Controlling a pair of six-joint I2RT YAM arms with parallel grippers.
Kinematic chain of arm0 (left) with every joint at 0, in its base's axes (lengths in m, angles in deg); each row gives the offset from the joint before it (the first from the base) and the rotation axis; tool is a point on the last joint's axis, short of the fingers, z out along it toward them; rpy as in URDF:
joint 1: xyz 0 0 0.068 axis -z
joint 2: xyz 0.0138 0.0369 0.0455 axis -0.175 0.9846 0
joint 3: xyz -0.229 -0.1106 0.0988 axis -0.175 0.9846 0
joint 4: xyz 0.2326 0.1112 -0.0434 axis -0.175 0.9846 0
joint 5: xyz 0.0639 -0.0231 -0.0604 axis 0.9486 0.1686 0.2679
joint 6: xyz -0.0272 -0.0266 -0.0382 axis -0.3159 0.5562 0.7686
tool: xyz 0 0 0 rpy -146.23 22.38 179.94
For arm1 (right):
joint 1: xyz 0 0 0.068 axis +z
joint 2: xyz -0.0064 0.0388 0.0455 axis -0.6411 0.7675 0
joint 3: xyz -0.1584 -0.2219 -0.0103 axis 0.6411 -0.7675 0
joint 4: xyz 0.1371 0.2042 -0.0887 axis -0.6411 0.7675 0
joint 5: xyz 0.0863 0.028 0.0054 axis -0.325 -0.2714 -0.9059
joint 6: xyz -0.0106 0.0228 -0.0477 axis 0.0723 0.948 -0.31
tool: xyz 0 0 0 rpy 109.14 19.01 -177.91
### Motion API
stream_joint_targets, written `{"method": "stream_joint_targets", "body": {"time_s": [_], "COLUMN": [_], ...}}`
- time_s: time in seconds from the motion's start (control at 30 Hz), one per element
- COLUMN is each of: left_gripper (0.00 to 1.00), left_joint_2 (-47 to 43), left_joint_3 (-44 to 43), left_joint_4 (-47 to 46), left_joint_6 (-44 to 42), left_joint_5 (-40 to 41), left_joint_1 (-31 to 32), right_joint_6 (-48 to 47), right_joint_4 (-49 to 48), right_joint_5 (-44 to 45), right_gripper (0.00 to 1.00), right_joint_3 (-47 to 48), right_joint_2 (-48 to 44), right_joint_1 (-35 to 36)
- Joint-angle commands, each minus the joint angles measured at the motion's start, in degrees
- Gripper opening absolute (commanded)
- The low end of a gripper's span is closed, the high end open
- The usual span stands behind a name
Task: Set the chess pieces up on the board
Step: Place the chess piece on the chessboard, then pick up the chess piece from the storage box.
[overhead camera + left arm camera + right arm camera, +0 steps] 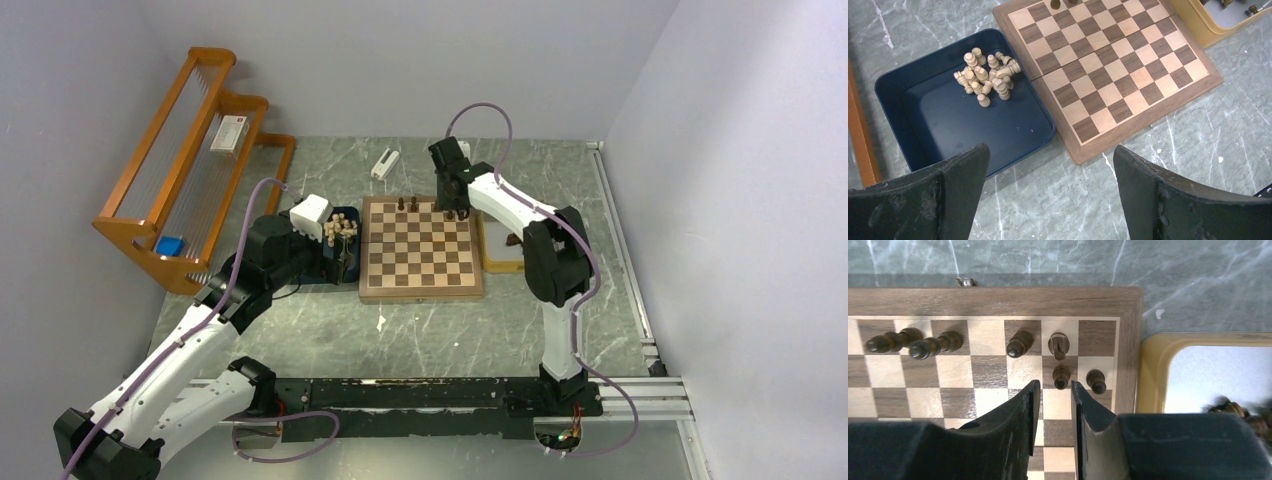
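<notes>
The board (420,250) lies mid-table. Several dark chess pieces (1020,343) stand in its far rows near the right corner, and a dark pawn (1061,376) stands just ahead of my right gripper (1055,385). That gripper hangs over the board (993,300), open by a narrow gap, with nothing between its fingers. Several pale chess pieces (985,77) lie heaped in the dark blue tray (908,100) left of the board (1108,65). My left gripper (1050,152) is wide open and empty above bare table by the tray's near corner.
A yellow tray (1148,370) sits against the board's right rim, with dark pieces blurred at its edge. A wooden rack (190,160) stands at the far left. A small white object (385,162) lies behind the board.
</notes>
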Motion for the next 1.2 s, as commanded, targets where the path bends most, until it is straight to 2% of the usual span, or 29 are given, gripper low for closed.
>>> {"method": "stream_joint_targets", "body": {"time_s": [0.0,0.3,0.53,0.83,1.17], "left_gripper": [0.98,0.98,0.98,0.98,0.98], "left_joint_2": [-0.1,0.3,0.6,0.4,0.1], "left_joint_3": [-0.1,-0.1,-0.1,-0.1,0.0], "left_joint_4": [-2.0,-1.8,-1.9,-2.0,-2.0], "left_joint_6": [-0.3,-0.3,-0.3,-0.3,-0.4], "left_joint_5": [0.0,0.0,0.0,-0.4,-0.5], "left_joint_1": [0.3,0.2,0.2,0.2,0.2], "right_joint_6": [-0.9,-3.9,-5.3,-7.1,-7.3], "right_joint_4": [-2.3,-3.1,-5.5,-7.3,-8.8], "right_joint_5": [0.3,2.8,2.8,5.0,1.5], "right_gripper": [0.33,0.33,0.32,0.34,0.37], "right_joint_3": [-1.5,-6.3,-16.1,-24.8,-28.0], "right_joint_2": [-5.8,-13.4,-20.4,-21.7,-19.4], "right_joint_1": [-1.0,-3.2,-10.4,-19.4,-23.8]}}
